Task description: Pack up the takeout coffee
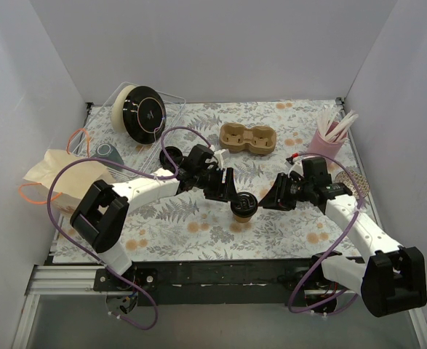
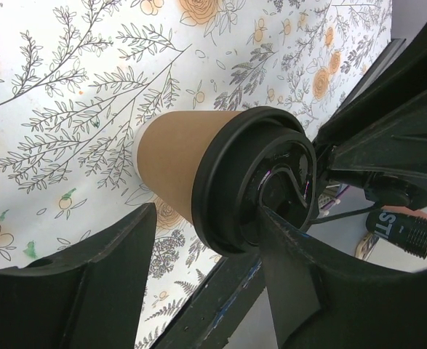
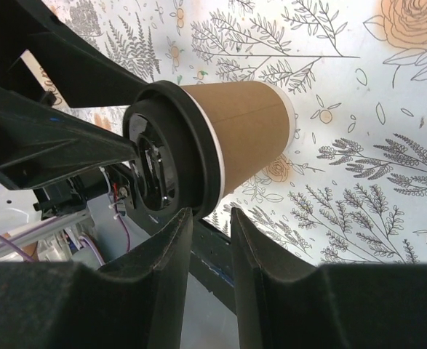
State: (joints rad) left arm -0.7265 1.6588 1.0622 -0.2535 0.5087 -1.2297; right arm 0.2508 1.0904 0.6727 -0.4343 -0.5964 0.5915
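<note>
While the takeout coffee sat upright over the near middle of the floral counter between both arms, the left end effector was spread wide about its black lid, one finger against the lid and the other clear of the cup. The right end effector was narrowly parted with its tips at the lid's rim; whether it gripped that rim could not be determined.
</note>
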